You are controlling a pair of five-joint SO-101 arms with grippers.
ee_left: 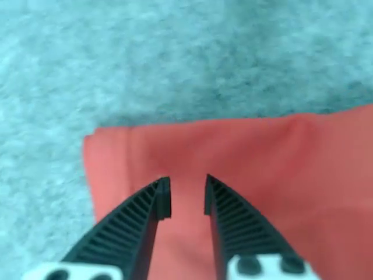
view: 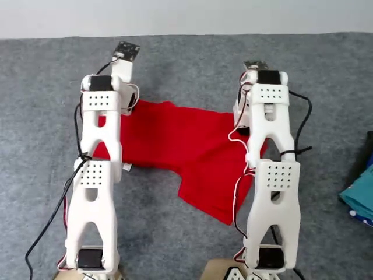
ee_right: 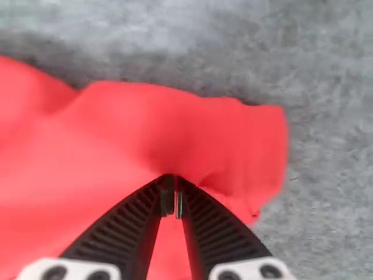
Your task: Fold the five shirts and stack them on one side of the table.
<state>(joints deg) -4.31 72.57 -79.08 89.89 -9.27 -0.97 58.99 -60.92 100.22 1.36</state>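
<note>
A red shirt (view: 175, 146) lies partly spread on the grey table cover (view: 186, 64), with one flap reaching toward the front. The left arm (view: 99, 134) stands over the shirt's left end. Its gripper (ee_left: 186, 198) is open by a narrow gap, with the fingertips just above the cloth (ee_left: 262, 169) near a folded corner. The right arm (view: 269, 140) stands over the shirt's right end. Its gripper (ee_right: 172, 195) is shut on a pinch of red cloth (ee_right: 145, 134), which bunches up around the tips close to the shirt's edge.
A teal and dark blue pile of cloth (view: 360, 195) lies at the right edge of the table. Bare grey cover stretches behind the shirt and to the far left. Both arm bases stand at the front edge.
</note>
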